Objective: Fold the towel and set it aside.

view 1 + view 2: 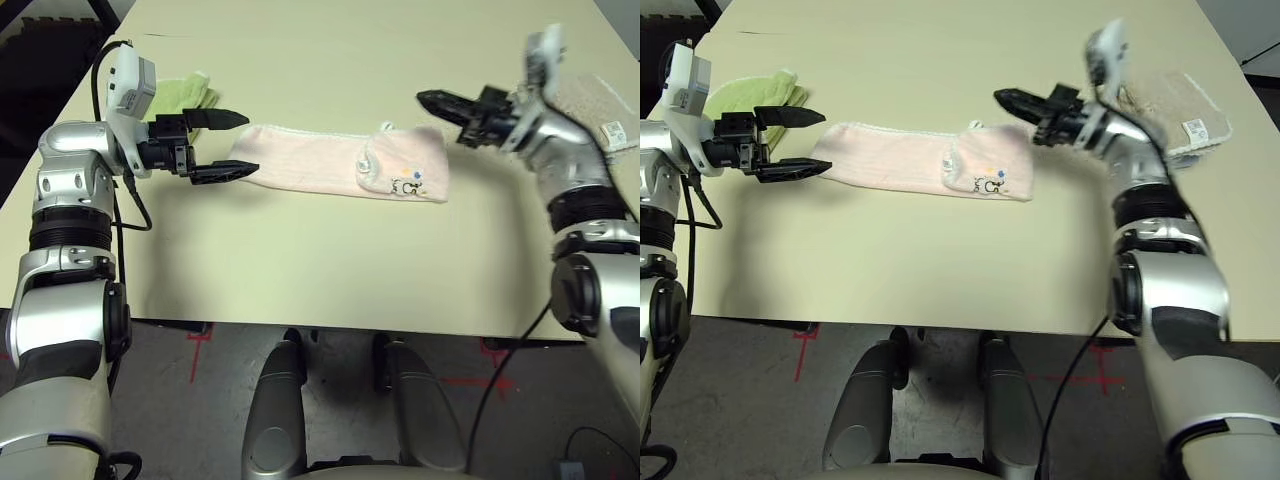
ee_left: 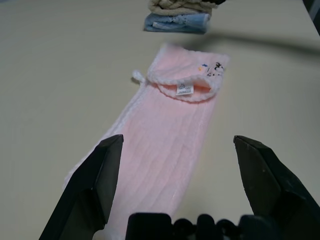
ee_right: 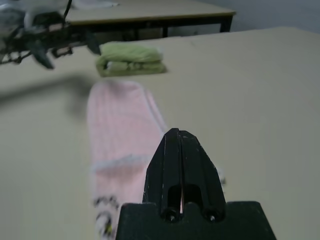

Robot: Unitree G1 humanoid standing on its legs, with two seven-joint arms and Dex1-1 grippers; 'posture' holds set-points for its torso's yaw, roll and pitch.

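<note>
1. the towel (image 1: 335,165) lies as a long folded strip across the upper middle of the head view, flat on the table (image 1: 330,270).
2. judged soft, light, limp; best pinched at an end edge.
3. left gripper (image 1: 224,145) stands fingers apart at its left end; right gripper (image 1: 432,101) fingers together, holding nothing, just above its right end.
4. lime-green cloth (image 1: 187,93) upper left, beige towel (image 1: 1180,120) upper right; neither obstructs.

The left gripper (image 2: 177,165) is spreading its two black fingers (image 2: 92,187) wide above the near end of the long, folded pale pink terry towel (image 2: 165,150), which is lying on the beige table (image 2: 55,85), with stacked beige and light-blue folded towels (image 2: 177,17) sitting beyond it.
</note>
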